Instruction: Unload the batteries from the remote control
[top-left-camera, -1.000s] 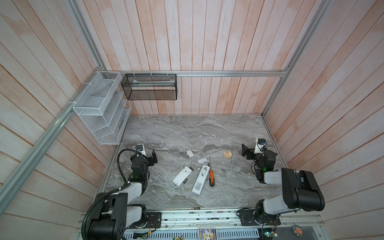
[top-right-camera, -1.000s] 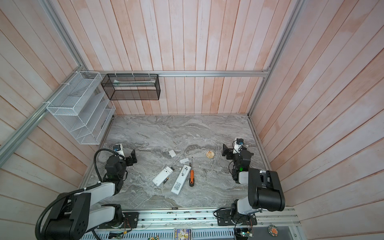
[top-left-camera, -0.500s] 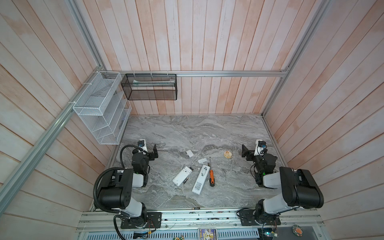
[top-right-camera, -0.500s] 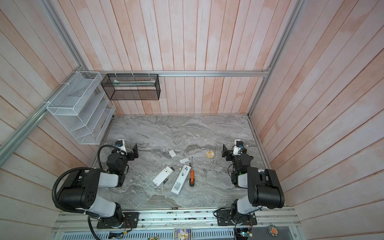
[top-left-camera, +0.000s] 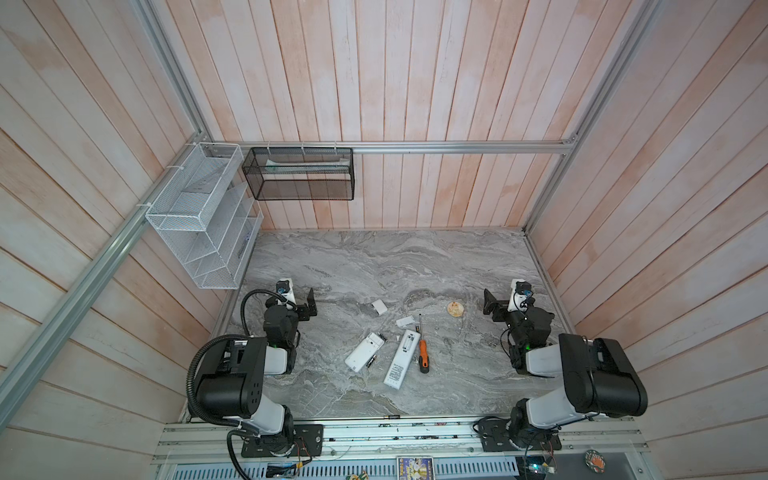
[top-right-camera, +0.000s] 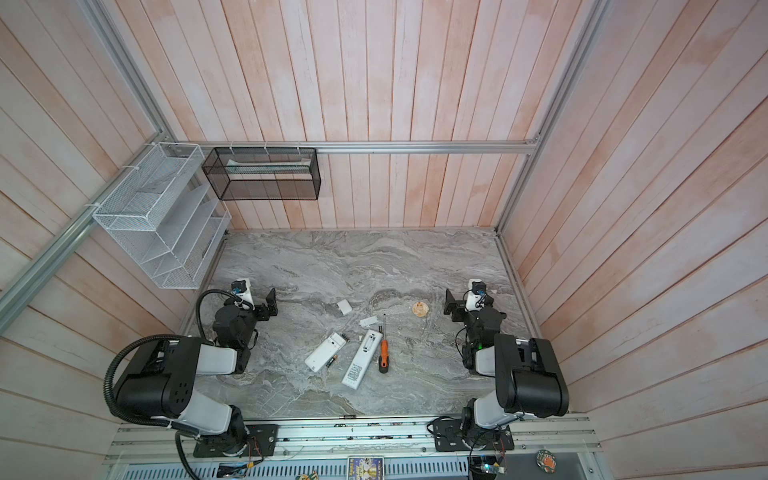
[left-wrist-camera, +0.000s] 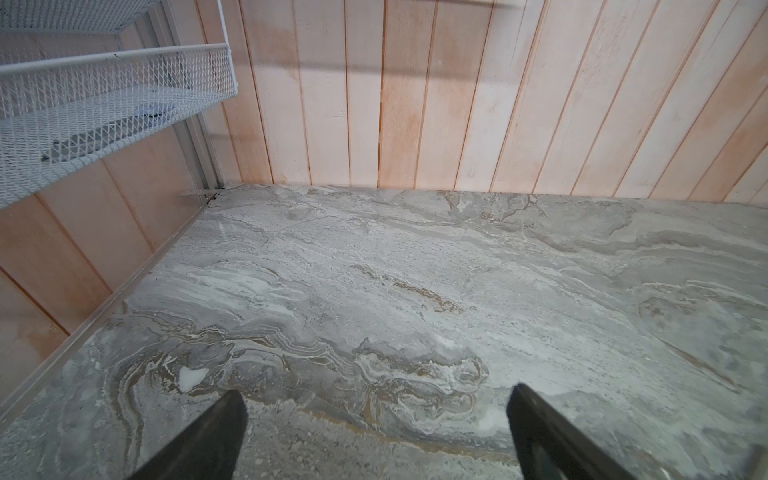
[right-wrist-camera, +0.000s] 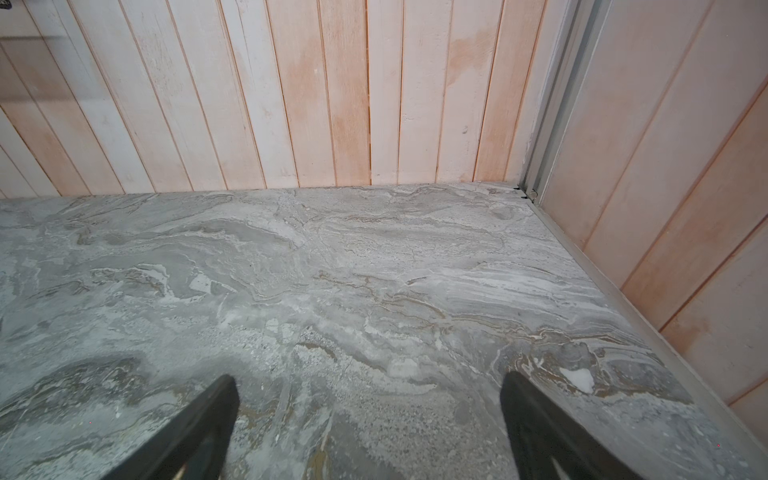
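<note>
Two white remote controls lie mid-table in both top views, a shorter one (top-left-camera: 362, 353) (top-right-camera: 324, 353) and a longer one (top-left-camera: 400, 360) (top-right-camera: 360, 360). A dark battery (top-left-camera: 372, 360) (top-right-camera: 331, 362) lies against the shorter remote's right side. Another battery (top-left-camera: 390, 417) (top-right-camera: 348, 417) rests at the table's front edge. My left gripper (top-left-camera: 298, 300) (top-right-camera: 258, 301) (left-wrist-camera: 374, 415) is open and empty over bare marble at the left. My right gripper (top-left-camera: 504, 301) (top-right-camera: 462, 303) (right-wrist-camera: 368, 407) is open and empty at the right. Both are well away from the remotes.
An orange-handled screwdriver (top-left-camera: 422, 358) lies right of the longer remote. Two small white covers (top-left-camera: 379, 306) (top-left-camera: 404, 321) and a round tan disc (top-left-camera: 456, 308) lie behind the remotes. A white wire rack (top-left-camera: 199, 216) and a black mesh basket (top-left-camera: 298, 173) hang on the walls.
The left arm has folded back upright over its base, and its gripper has shifted slightly toward the back. The right arm has barely moved. Both grippers stay open.
</note>
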